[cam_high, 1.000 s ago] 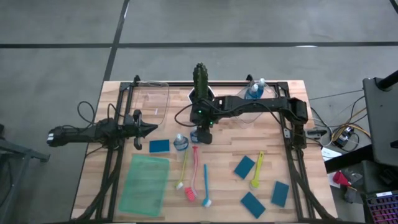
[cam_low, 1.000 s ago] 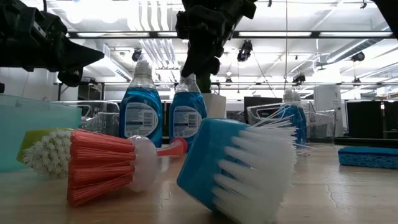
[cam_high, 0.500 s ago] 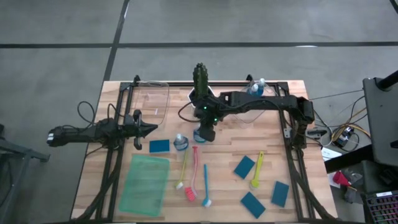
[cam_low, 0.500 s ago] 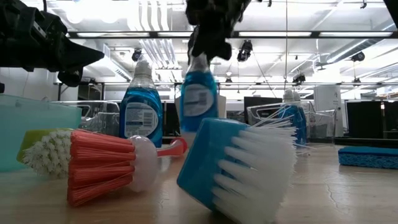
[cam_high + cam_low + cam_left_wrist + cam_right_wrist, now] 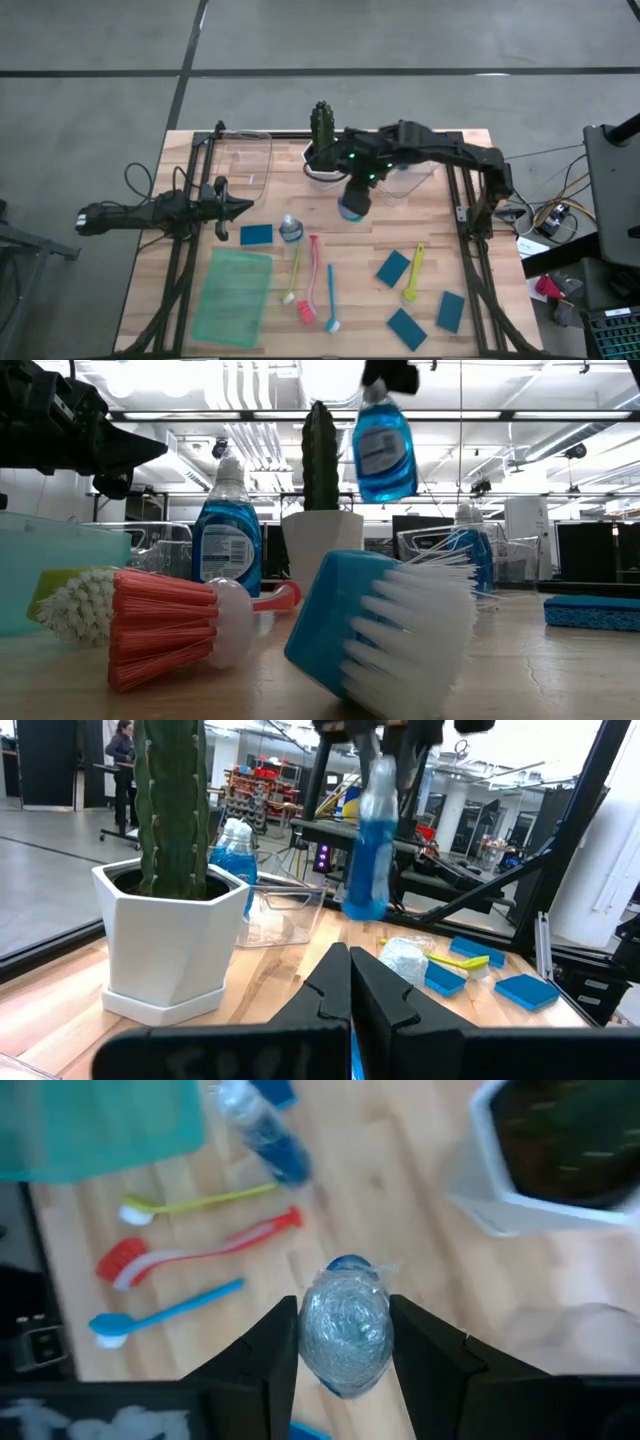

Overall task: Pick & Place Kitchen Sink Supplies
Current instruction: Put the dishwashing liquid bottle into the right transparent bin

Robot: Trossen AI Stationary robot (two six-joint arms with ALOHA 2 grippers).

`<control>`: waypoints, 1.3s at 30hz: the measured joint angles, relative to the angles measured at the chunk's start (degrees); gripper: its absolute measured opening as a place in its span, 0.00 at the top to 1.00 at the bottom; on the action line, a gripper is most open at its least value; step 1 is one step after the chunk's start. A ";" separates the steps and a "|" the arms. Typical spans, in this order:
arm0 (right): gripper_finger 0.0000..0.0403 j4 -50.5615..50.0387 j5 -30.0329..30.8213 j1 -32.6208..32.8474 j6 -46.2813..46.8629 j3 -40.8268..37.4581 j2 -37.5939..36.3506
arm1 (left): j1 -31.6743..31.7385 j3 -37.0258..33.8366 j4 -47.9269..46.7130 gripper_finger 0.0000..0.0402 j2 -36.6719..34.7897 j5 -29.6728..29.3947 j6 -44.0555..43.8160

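Note:
My right gripper [image 5: 352, 203] is shut on a blue bottle [image 5: 380, 450] and holds it high over the table's middle, near the cactus [image 5: 321, 128]. A second blue bottle [image 5: 290, 229] stands on its base near the teal sponge [image 5: 256, 235]. A third bottle [image 5: 408, 146] shows at the far side by a clear container. The yellow [image 5: 295, 270], pink [image 5: 311, 280], blue [image 5: 330, 298] and lime [image 5: 413, 272] brushes lie flat. Three more sponges [image 5: 393, 268] lie toward the near right. My left gripper [image 5: 245, 208] waits shut at the table's left. My right gripper pinches the bottle's top end by the cap [image 5: 345, 1320] between its two fingers [image 5: 272, 1350], coming from above and pointing down. The bottle hangs below the fingers, nearly upright with a slight tilt, lifted well clear of the table.
The green tray [image 5: 233, 295] lies at the near left. The cactus pot [image 5: 322, 545] stands at the far middle. Clear containers sit at the far left [image 5: 250, 160] and far right [image 5: 412, 178]. Bare wood lies between the brushes and the right-hand sponges.
My right gripper, shut on the bottle, has risen and moved toward the table's right and far edge. The bottle stood on the table beside the other bottle a second ago; now it hangs lifted clear, high beside the cactus. The other bottle has stayed put.

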 joint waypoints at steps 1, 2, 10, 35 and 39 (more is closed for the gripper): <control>0.67 -1.35 1.51 0.00 0.08 1.29 -0.20 | 0.00 0.00 0.00 1.00 0.00 0.00 0.01; 0.67 -2.41 3.02 -0.08 0.09 2.46 -0.58 | 0.00 0.00 0.00 1.00 0.00 0.00 0.00; 0.67 -7.21 13.59 -4.43 2.58 4.64 -7.25 | 0.02 0.00 -0.01 1.00 0.02 0.00 0.00; 0.67 7.13 10.72 -23.84 -4.87 -24.10 -16.76 | 0.07 0.00 -0.02 1.00 0.00 0.00 0.01; 0.67 12.42 8.38 -25.70 -4.87 -30.15 -18.75 | 0.04 0.00 -0.01 1.00 0.00 0.00 0.01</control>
